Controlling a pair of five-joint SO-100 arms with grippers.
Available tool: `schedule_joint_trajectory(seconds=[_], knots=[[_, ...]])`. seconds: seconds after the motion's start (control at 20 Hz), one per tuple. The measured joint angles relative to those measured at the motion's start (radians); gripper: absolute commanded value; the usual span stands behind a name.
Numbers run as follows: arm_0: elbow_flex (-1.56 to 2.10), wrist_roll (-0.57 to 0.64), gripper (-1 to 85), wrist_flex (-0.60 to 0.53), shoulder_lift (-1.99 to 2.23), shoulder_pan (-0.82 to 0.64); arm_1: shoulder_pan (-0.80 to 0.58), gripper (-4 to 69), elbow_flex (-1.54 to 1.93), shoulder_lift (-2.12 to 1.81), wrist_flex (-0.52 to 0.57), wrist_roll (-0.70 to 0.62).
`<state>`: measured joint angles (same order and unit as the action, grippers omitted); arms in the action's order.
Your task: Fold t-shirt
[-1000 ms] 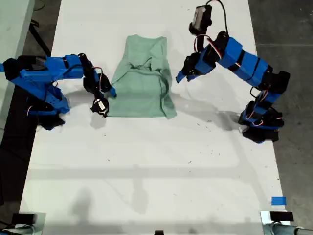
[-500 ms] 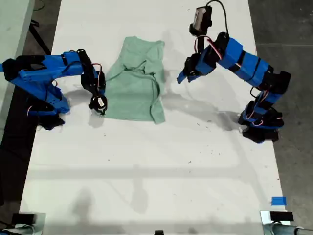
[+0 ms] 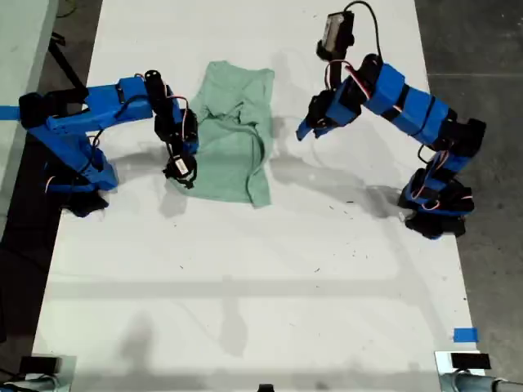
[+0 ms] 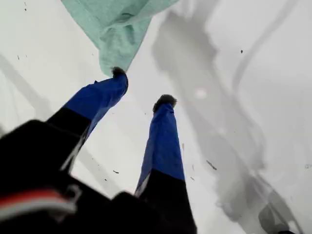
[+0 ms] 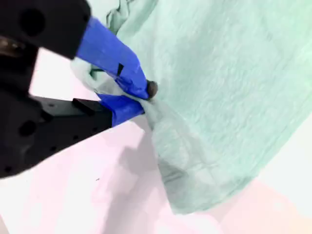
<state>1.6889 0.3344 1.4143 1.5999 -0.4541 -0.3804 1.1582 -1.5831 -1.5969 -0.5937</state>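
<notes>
The pale mint-green t-shirt [image 3: 233, 139] lies partly folded and rumpled on the white table [image 3: 245, 269], toward the far side. My second gripper [image 3: 189, 149] reaches in from the exterior view's left and is shut on a bunched fold of the shirt's edge [image 5: 161, 131]; the second gripper [image 5: 145, 97] pinches that cloth between its blue fingers. My first gripper [image 3: 304, 131] hovers just off the shirt's other side, on the exterior view's right. In its wrist view the first gripper [image 4: 141, 87] stands open, one fingertip [image 4: 118, 73] close to a shirt corner [image 4: 117, 44], nothing held.
Both arm bases stand at the table's sides, one at the exterior view's left [image 3: 78, 175] and one at its right [image 3: 433, 208]. A blue tape mark [image 3: 465, 335] sits near the exterior view's lower right. Dark floor borders the table.
My second gripper has swung toward the exterior view's right, dragging the shirt's side edge inward, so the shirt is narrower. My first gripper has hardly moved.
</notes>
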Motion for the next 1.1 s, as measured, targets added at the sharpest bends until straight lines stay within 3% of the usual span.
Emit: schedule_joint_trajectory(seconds=[0.35,0.45,0.55,0.75,1.1], knots=[[-0.314,-0.017,3.6,-0.006,-0.416,0.074,0.000,16.7,0.028,-0.021,0.000,0.011],[-0.448,-0.017,25.2,0.032,-0.569,0.077,0.000,16.7,0.037,-0.023,0.000,0.011],[-0.629,0.014,34.0,0.137,-0.712,0.083,0.000,16.8,0.058,-0.037,0.000,0.011],[-0.854,0.084,33.1,0.299,-0.680,0.107,0.000,16.9,0.067,-0.052,0.000,0.011],[-0.721,0.118,31.2,0.491,-0.169,0.103,0.051,21.2,0.078,-0.054,0.000,0.041]])
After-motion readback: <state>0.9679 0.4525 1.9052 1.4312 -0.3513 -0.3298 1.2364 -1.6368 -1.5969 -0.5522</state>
